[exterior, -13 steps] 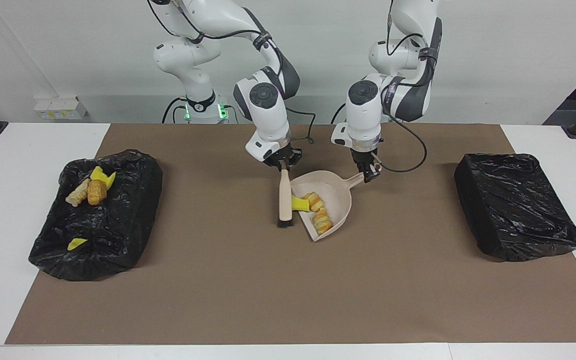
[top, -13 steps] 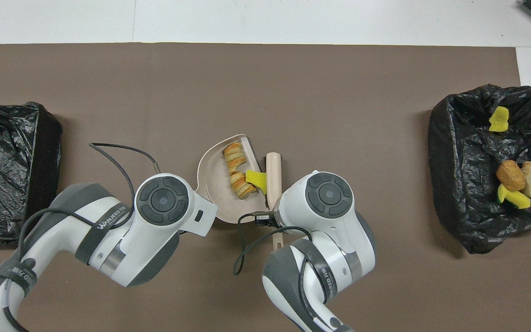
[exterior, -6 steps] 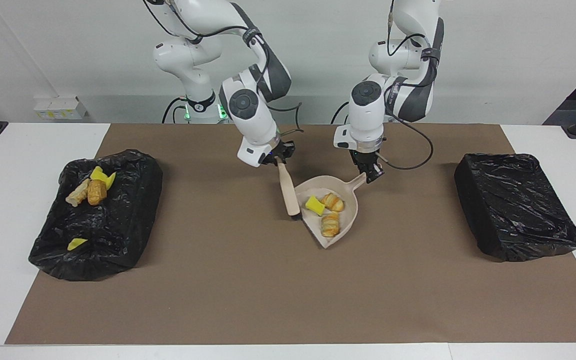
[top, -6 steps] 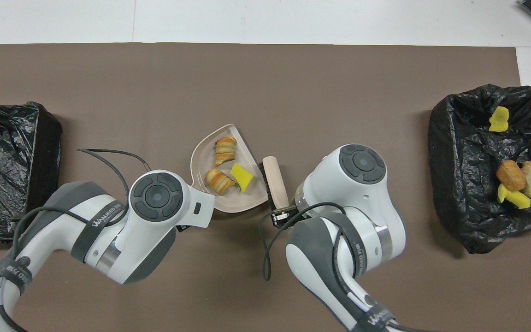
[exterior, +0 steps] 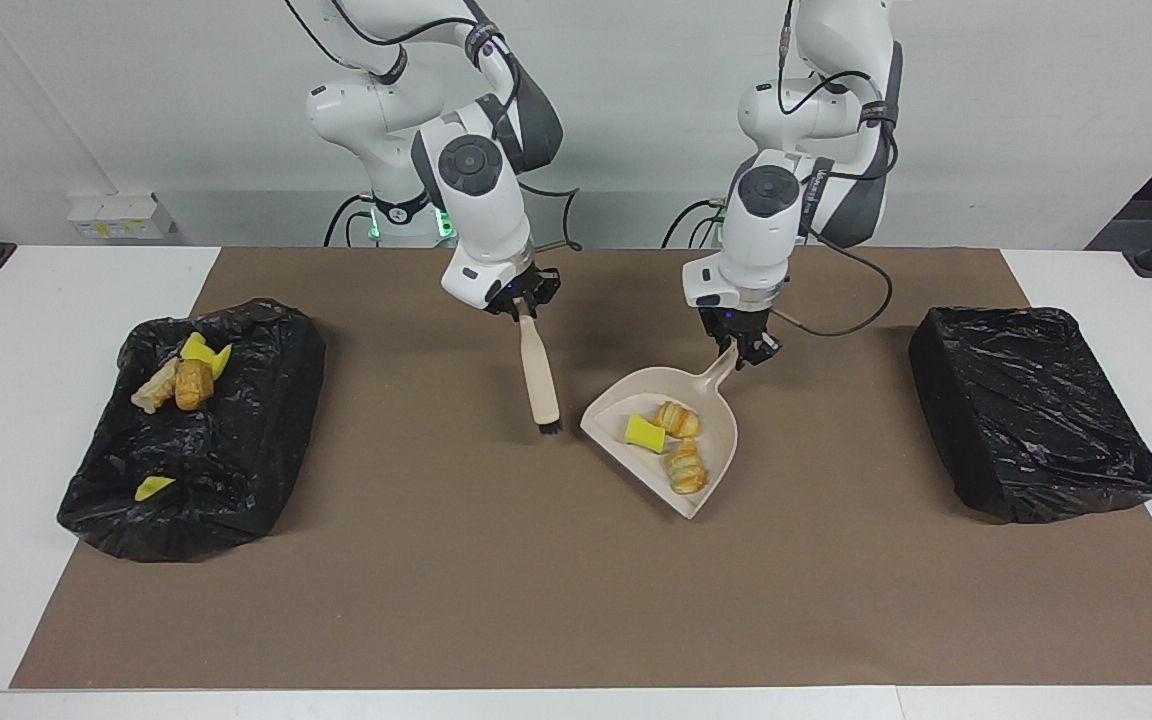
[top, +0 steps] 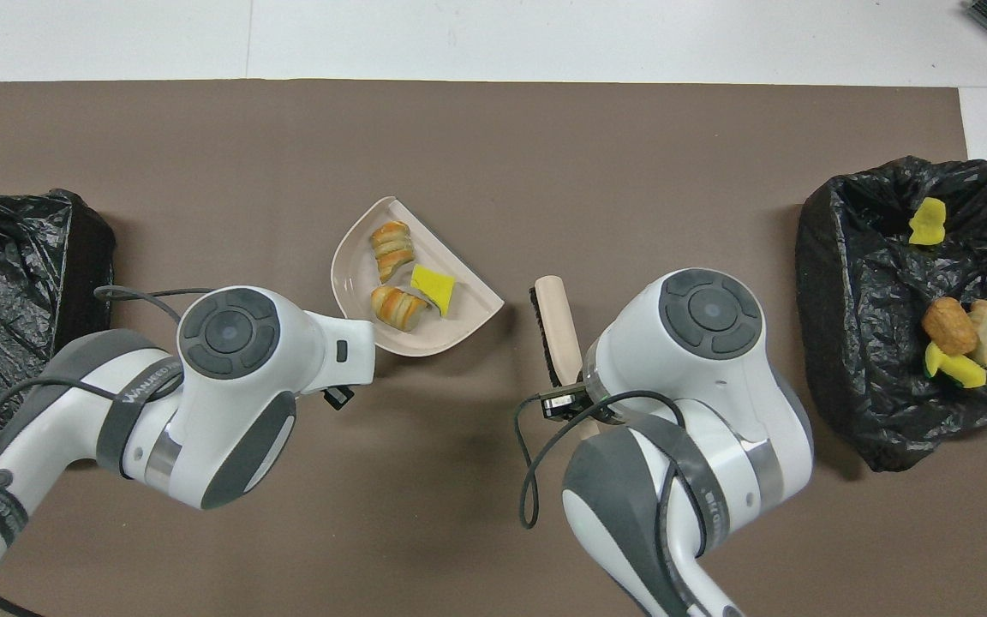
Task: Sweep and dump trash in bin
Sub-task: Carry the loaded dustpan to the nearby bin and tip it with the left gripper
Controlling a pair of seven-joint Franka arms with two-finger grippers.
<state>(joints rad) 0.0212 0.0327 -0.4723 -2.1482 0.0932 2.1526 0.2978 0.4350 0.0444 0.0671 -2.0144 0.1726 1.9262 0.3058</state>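
The trash now splits into two lots. Three pieces ride in the dustpan (exterior: 706, 455): a yellow wedge (exterior: 644, 431) and two bumpy golden-beige chunks (exterior: 681, 445), loose near the pan's middle. More trash (exterior: 181, 380) already lies in the open black-lined bin (exterior: 266, 420) at the right arm's end of the surface.

The left tool (exterior: 748, 350) is pinched on the dustpan's handle, and the pan appears to rest on the brown mat (exterior: 536, 580). The right tool (exterior: 526, 305) is pressed together on the handle of the brush (exterior: 539, 385), which hangs bristles-down over the mat, just beside the pan but apart from it.

The pieces look light and dry – they would likely roll or slide at the slightest tilt, and the wedge seems the likeliest to skate. None should be gripped directly; the handle is the place to hold, and the pan probably wants its open lip kept level or slightly raised until it is over a bin.

A second black-lined bin (exterior: 1031, 420) sits at the left arm's end of the surface, the nearer one for the arm carrying the pan, with open mat between. Toward the filled bin – the other choice – the hanging brush and the right arm stand in the path, and a cable (exterior: 836, 325) loops close by the left tool.
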